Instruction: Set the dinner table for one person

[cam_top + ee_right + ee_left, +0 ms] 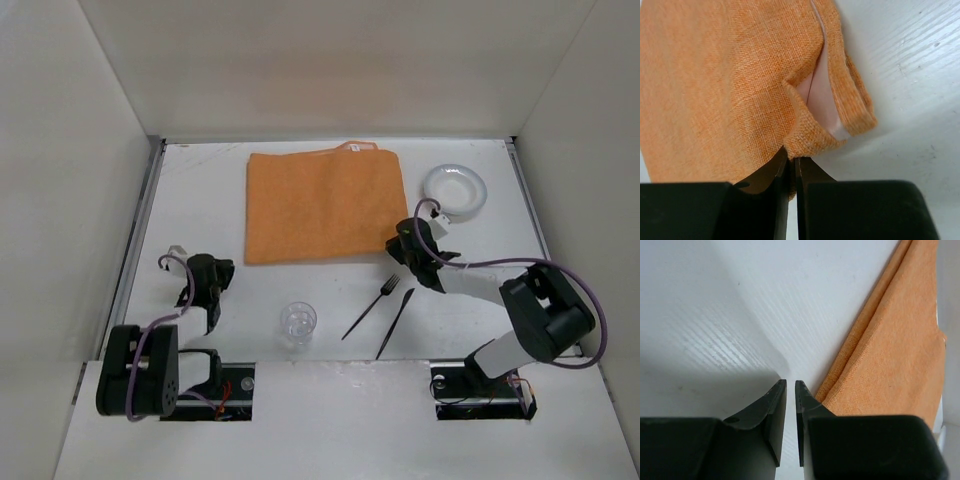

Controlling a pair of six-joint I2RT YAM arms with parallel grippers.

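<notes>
Left pincer (pixel 791 383) and right pincer (pixel 791 159), both low, jaws nearly together.

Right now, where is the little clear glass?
In the top view, the clear glass stands near the front edge of the table, about midway across, left of the fork and nearer than the orange cloth.

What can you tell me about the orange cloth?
The orange cloth is a coarse-woven rectangle with hemmed edges, folded in layers. It lies mostly flat on the white table, toward the far side. The right gripper has its jaws shut on the near right corner, puckering it and showing a pale layer inside.
</notes>
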